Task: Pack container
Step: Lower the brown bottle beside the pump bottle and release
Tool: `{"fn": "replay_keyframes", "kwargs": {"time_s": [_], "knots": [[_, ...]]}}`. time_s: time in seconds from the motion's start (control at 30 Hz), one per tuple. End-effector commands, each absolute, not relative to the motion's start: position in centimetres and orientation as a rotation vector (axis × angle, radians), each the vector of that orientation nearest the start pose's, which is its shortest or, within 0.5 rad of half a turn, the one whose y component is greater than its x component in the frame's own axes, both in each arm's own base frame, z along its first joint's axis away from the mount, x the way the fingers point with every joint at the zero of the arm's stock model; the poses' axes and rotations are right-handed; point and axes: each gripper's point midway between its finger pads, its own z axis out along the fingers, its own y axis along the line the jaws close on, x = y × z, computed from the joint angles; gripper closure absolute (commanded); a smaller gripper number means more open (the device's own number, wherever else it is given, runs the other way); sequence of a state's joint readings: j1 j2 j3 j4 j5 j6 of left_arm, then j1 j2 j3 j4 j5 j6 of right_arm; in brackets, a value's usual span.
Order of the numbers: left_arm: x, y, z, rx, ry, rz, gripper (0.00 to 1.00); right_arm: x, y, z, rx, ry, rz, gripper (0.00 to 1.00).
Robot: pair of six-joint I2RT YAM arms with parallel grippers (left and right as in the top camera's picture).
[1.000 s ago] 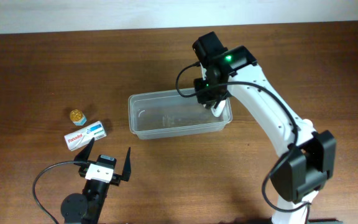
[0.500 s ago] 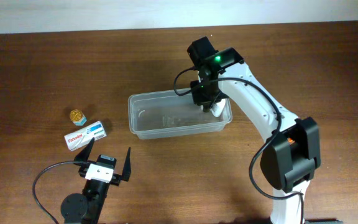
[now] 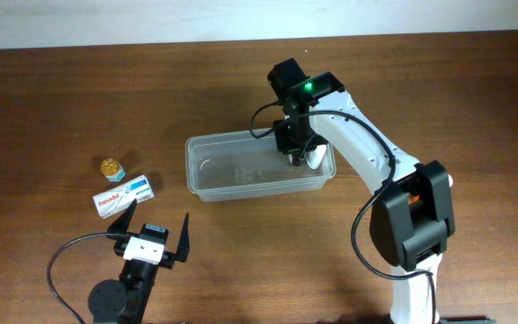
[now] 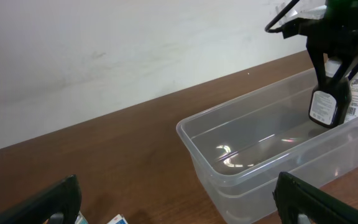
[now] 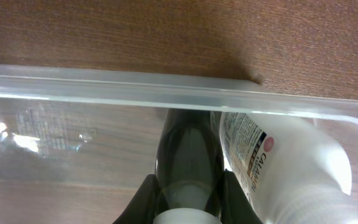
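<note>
The container (image 3: pixel 241 184) is a clear plastic tub in the middle of the table; it also shows in the left wrist view (image 4: pixel 241 180) and the right wrist view (image 5: pixel 104 84). My right gripper (image 3: pixel 295 155) is shut on a dark bottle (image 5: pixel 188 152) and holds it upright inside the tub's right end (image 4: pixel 328 102). A white bottle (image 5: pixel 278 162) stands beside it in the tub (image 3: pixel 314 158). My left gripper (image 3: pixel 156 236) is open and empty near the front edge. A white Panadol box (image 3: pixel 123 195) and a small gold-capped bottle (image 3: pixel 111 168) lie left of the tub.
The wooden table (image 3: pixel 79 99) runs to a white wall at the back. A black cable (image 3: pixel 61 270) loops by the left arm's base.
My right gripper has moved slightly left and lower with the dark bottle, deeper into the tub's right end. The left arm has not moved.
</note>
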State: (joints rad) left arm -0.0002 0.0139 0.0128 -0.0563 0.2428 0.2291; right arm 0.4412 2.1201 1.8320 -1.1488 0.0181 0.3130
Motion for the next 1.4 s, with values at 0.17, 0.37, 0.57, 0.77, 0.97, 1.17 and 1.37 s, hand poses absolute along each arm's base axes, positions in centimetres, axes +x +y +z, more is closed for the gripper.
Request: {"fn": "replay_keyframes", "kwargs": {"time_s": [0.17,0.37,0.57,0.77,0.97,1.17,1.37], "knots": [[24.15,-4.02,16.17,0.374,1.584,-0.009,0.01,40.17,18.49,7.54,-0.180,3.012,0.019,0.81],[24.15,-4.02,16.17,0.374,1.584,-0.009,0.01,40.24,18.52,7.54,-0.180,3.009,0.021,0.80],[24.15,-4.01,16.17,0.374,1.584,-0.008,0.01,40.23,18.53,7.54,-0.180,3.010,0.021,0.75],[24.15,-4.01,16.17,0.374,1.584,-0.008,0.01,40.15,18.48,7.53,-0.180,3.013,0.018,0.75],[24.16,-4.01,16.15,0.374,1.585,-0.008,0.01,40.13,18.48,7.53,-0.181,3.014,0.018,0.74],[24.15,-4.02,16.15,0.374,1.585,-0.009,0.01,40.13,18.48,7.53,-0.181,3.014,0.018,0.69],[24.15,-4.02,16.17,0.374,1.584,-0.009,0.01,40.08,18.45,7.52,-0.181,3.016,0.016,0.68]]}}
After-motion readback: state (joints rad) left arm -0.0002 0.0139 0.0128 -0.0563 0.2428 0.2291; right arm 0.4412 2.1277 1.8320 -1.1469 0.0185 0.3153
